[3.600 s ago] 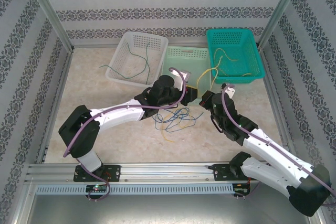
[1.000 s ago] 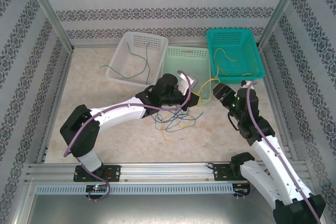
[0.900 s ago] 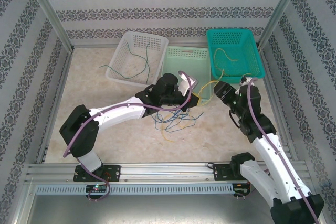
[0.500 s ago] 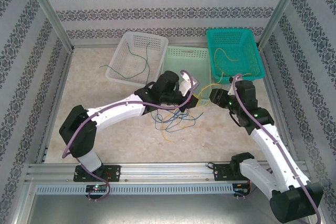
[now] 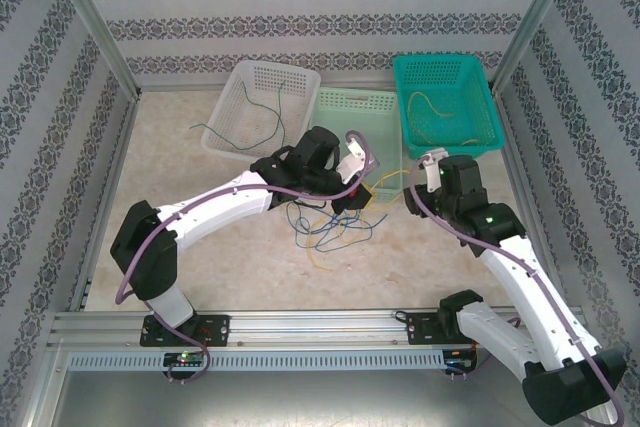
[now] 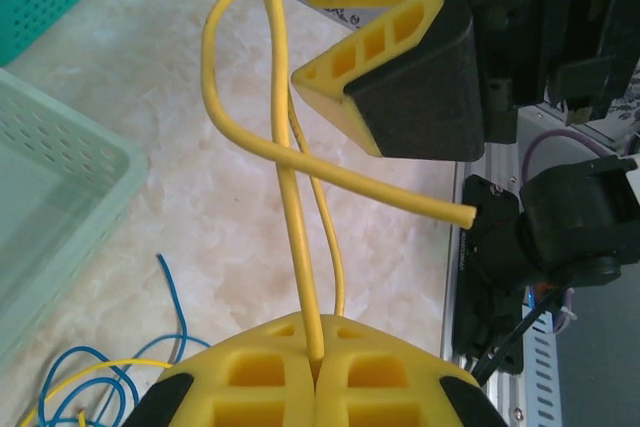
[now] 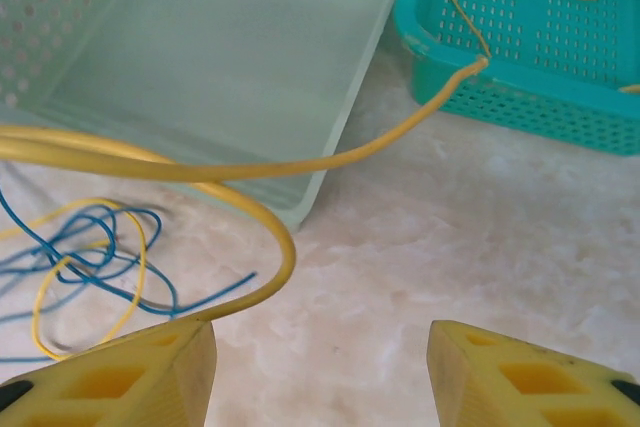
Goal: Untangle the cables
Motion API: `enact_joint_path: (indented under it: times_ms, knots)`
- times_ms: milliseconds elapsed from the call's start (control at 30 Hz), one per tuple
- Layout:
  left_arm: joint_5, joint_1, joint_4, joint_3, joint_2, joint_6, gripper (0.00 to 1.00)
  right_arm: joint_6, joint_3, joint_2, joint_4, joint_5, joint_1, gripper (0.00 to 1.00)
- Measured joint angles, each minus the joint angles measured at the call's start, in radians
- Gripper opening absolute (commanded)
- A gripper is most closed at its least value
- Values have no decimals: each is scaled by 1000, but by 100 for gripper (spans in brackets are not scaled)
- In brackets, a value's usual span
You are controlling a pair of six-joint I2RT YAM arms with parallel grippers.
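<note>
A loose tangle of blue and yellow cables (image 5: 330,227) lies on the table in front of the arms. My left gripper (image 5: 357,193) hangs well above it, shut on a yellow cable (image 6: 290,177) that rises from its fingertips (image 6: 318,357) and loops toward my right gripper (image 5: 413,194). The right gripper (image 7: 322,347) stands open a short way to the right. That same yellow cable (image 7: 270,237) curves past its left finger (image 7: 150,372), and nothing lies between its fingers. In the right wrist view the tangle (image 7: 90,257) sits at the left.
Three baskets stand along the back. A white basket (image 5: 222,112) holds green cables (image 5: 275,117), a pale green basket (image 5: 360,99) stands in the middle, and a teal basket (image 5: 440,59) holds yellow cables (image 5: 440,107). Metal frame posts flank the table.
My right gripper has moved a little to the right, away from the left gripper. The left gripper closed on the yellow cable and shifted slightly.
</note>
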Motion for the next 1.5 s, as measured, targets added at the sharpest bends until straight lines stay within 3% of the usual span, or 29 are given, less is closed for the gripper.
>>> enact_joint_path:
  times_ms: [500, 867, 1100, 1500]
  knots:
    - [33, 0, -95, 25, 1, 61, 0, -71, 6, 4, 4, 34, 39, 60]
    - [-40, 2, -111, 34, 3, 77, 0, -14, 8, -33, 3, -120, -54, 63]
    - [-58, 2, -111, 34, 3, 80, 0, 62, 22, 41, 3, -251, -61, 59]
    - [-34, 2, -110, 34, 3, 84, 0, 170, 20, 110, 65, -291, -80, 53]
